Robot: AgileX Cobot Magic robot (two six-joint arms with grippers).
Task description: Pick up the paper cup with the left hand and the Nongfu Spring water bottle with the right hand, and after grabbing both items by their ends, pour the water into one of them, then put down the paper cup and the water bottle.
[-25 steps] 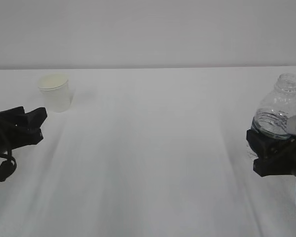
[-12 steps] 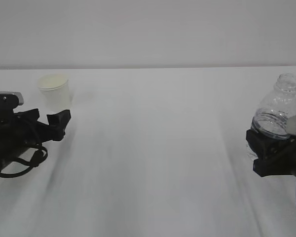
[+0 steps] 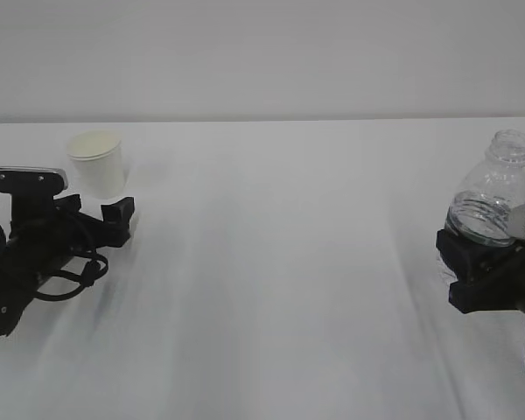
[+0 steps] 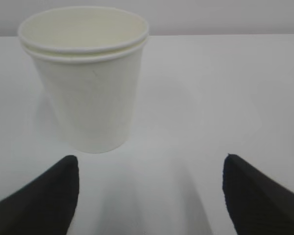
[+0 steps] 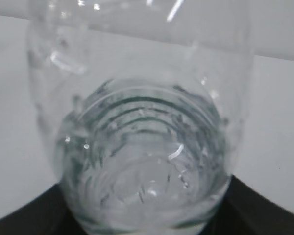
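A: Left hand [image 3: 114, 213] status?
B: My jaws are spread wide and grip nothing. The cup [image 4: 84, 73] stands upright on the table [image 3: 280, 262], just ahead of them, offset left.
A: Right hand [image 3: 472, 262]?
B: Clamped around the bottle [image 3: 493, 197], upright, neck uncapped, water [image 5: 147, 166] inside.

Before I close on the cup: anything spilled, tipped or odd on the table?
Nothing stands out. The paper cup stands upright ahead of the open left gripper, offset left. The water bottle is upright in the right gripper. No spill visible.
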